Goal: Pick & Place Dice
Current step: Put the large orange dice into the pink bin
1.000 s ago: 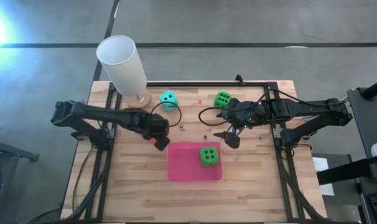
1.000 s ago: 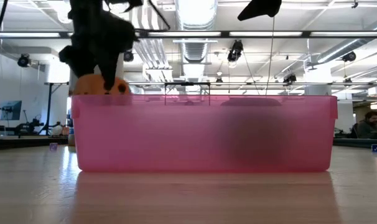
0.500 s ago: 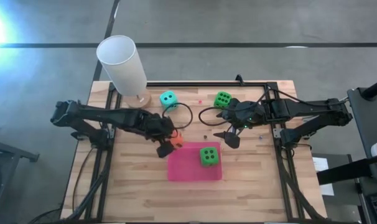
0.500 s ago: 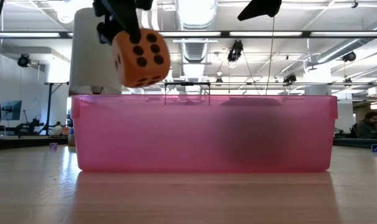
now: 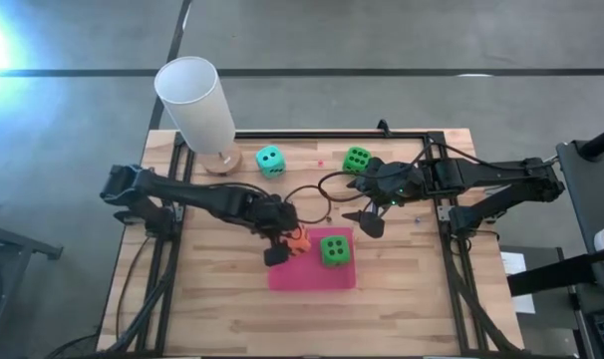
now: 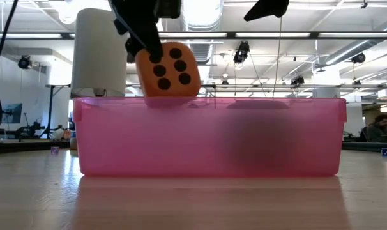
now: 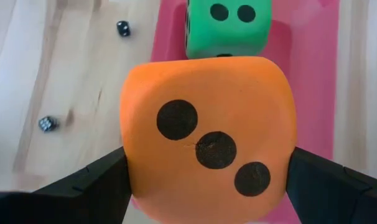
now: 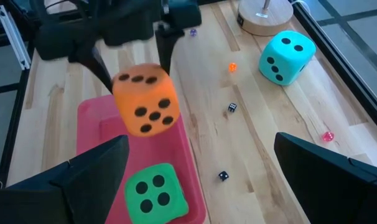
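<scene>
Wooden table point(image 5: 222, 299) carrying pink tray point(image 5: 287, 274); left gripper point(image 5: 287, 242) clamping orange die point(image 5: 298, 239), hovering over tray's edge beside green die point(image 5: 334, 250) lying inside; placing step underway; next move calling for lowering, then releasing; right gripper point(image 5: 370, 219) waiting nearby, fingers spread, holding nothing.

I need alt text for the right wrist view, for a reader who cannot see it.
The left gripper holds an orange die above a pink tray where a green die already lies. A teal die sits apart on the wooden table, beside a round wooden base.
</scene>
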`<state>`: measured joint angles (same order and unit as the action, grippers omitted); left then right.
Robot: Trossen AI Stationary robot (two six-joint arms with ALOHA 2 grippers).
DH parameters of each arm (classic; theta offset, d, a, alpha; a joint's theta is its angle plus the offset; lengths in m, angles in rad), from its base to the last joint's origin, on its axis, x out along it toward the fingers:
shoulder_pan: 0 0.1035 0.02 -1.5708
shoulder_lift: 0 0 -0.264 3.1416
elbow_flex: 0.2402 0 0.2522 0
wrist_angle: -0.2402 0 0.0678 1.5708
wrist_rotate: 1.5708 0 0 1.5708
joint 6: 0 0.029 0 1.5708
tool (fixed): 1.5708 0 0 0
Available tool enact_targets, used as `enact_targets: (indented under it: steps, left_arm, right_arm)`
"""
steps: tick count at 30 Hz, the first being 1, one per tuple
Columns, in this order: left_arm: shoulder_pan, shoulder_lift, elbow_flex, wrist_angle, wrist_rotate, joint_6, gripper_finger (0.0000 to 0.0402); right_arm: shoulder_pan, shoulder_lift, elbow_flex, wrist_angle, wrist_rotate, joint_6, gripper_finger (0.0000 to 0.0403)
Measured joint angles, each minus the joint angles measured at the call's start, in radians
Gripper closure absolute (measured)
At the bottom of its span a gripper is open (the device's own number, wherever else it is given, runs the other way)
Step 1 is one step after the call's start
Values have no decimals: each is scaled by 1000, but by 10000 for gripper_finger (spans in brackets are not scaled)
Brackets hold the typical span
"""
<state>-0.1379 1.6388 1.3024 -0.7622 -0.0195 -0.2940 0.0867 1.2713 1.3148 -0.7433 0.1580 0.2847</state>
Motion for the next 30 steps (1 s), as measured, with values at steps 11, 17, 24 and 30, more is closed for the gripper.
enact_targets:
  steps: [11, 17, 24, 30]
  left_arm:
    - [0, 73, 1, 86, 66, 37, 38]
    - [1, 74, 1, 78, 65, 37, 6]
    - [2, 74, 1, 78, 65, 37, 6]
    - [1, 74, 1, 79, 32, 37, 12]
  right_arm:
    - [0, 0, 0, 0, 0, 0, 3]
    - [0, 0, 0, 0, 0, 0, 3]
    - [0, 0, 0, 0, 0, 0, 3]
    - [0, 0, 0, 0, 0, 0, 3]
